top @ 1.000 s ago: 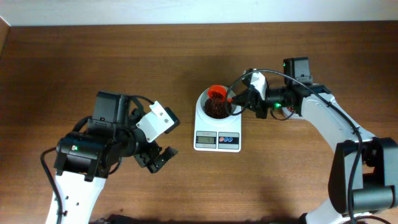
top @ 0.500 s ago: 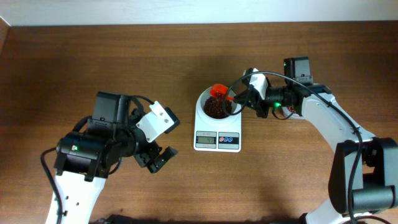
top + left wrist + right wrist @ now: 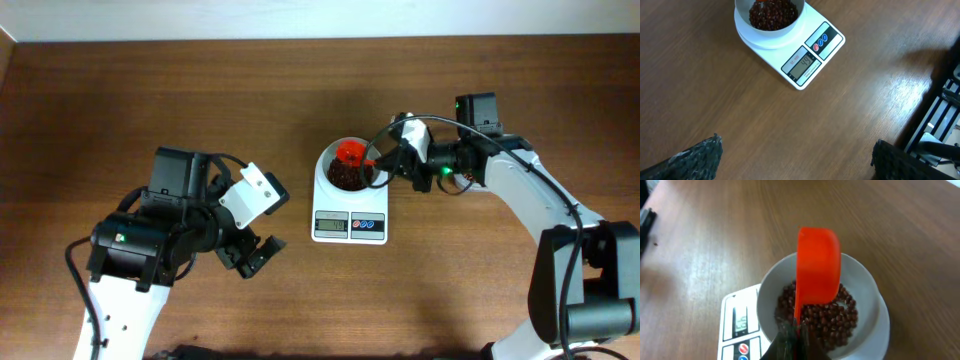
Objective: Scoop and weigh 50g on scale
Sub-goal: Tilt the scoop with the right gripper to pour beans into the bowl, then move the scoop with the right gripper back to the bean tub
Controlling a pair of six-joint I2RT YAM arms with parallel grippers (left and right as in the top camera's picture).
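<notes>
The white scale [image 3: 349, 227] stands mid-table, its round bowl [image 3: 322, 172] holding a heap of dark red-brown beans [image 3: 345, 180]. My right gripper [image 3: 385, 167] is shut on the handle of an orange scoop [image 3: 349, 153], which hangs tipped over the bowl. In the right wrist view the scoop [image 3: 818, 265] shows its outer side above the beans [image 3: 827, 322], with the gripper [image 3: 797, 337] clamped on the handle. My left gripper [image 3: 255, 255] hovers open and empty to the front left of the scale. Its view shows the scale [image 3: 810, 60], the beans [image 3: 772, 12] and both fingertips [image 3: 695, 157] wide apart.
The brown wooden table [image 3: 480, 290] stretches all round the scale. A cable loops above my right wrist [image 3: 440, 125]. A dark frame [image 3: 940, 110] stands at the right edge of the left wrist view.
The scoop has turned over above the bowl, so its open mouth no longer faces up. The left arm has not moved.
</notes>
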